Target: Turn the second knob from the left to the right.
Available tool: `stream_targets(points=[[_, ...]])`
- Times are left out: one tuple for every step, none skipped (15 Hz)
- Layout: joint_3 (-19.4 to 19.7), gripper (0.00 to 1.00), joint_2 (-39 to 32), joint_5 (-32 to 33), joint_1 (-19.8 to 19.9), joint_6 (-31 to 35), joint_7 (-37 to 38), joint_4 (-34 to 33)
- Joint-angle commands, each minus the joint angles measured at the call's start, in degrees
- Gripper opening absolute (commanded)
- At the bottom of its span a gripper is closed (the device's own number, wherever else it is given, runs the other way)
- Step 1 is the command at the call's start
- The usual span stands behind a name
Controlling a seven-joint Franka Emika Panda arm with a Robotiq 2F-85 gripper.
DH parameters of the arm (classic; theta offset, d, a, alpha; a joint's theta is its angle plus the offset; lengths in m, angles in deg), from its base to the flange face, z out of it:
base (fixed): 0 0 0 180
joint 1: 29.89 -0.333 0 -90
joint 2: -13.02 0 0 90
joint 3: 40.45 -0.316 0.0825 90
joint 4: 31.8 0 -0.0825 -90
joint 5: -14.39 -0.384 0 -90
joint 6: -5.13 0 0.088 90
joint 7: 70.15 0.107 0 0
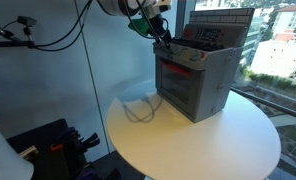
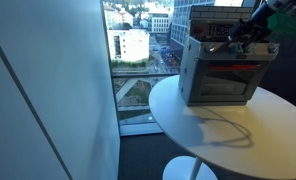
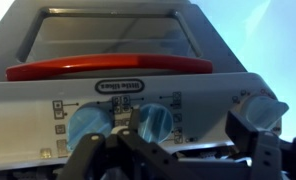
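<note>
A grey toy oven (image 1: 198, 85) with a red door handle (image 3: 108, 68) stands on a round white table (image 1: 188, 145); it also shows in the other exterior view (image 2: 223, 75). In the wrist view its control panel carries pale blue knobs: the leftmost (image 3: 86, 126), the second from the left (image 3: 158, 120) and one at the right (image 3: 265, 108). My gripper (image 3: 188, 130) is open at the panel, its fingers either side of the second knob, which sits close to the left finger. Whether a finger touches it I cannot tell. In both exterior views the gripper (image 1: 160, 38) (image 2: 250, 36) hangs at the oven's top front edge.
A looped grey shadow (image 1: 138, 108) lies on the table beside the oven, also seen in an exterior view (image 2: 228, 128). Large windows (image 2: 138, 50) stand close behind the table. Dark equipment (image 1: 48, 145) sits low beside the table.
</note>
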Motion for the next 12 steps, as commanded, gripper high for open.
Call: stream_targets(points=[[0.08, 0.70, -0.59, -0.79, -0.09, 0.84, -1.58, -0.89], [0.10, 0.57, -0.57, -0.72, -0.10, 0.94, -1.56, -0.86], [0.12, 0.49, -0.55, -0.68, -0.10, 1.03, -1.53, -0.84], [0.26, 0.40, -0.47, -0.64, -0.05, 1.07, -1.49, -0.76], [0.43, 0.32, -0.36, -0.60, 0.01, 1.15, -1.44, -0.64], [0.63, 0.23, -0.22, -0.49, 0.04, 1.26, -1.28, -0.47], [0.77, 0.16, -0.14, -0.51, 0.12, 1.31, -1.25, -0.34], [0.98, 0.11, -0.07, -0.37, 0.21, 1.38, -1.01, -0.20], [1.20, 0.06, 0.01, -0.24, 0.26, 1.44, -0.86, -0.07], [1.32, 0.06, 0.15, -0.14, 0.26, 1.50, -0.68, 0.00], [1.34, 0.08, 0.24, 0.06, 0.12, 1.63, -0.39, 0.06], [1.37, 0.06, 0.29, 0.12, 0.09, 1.68, -0.30, 0.15]])
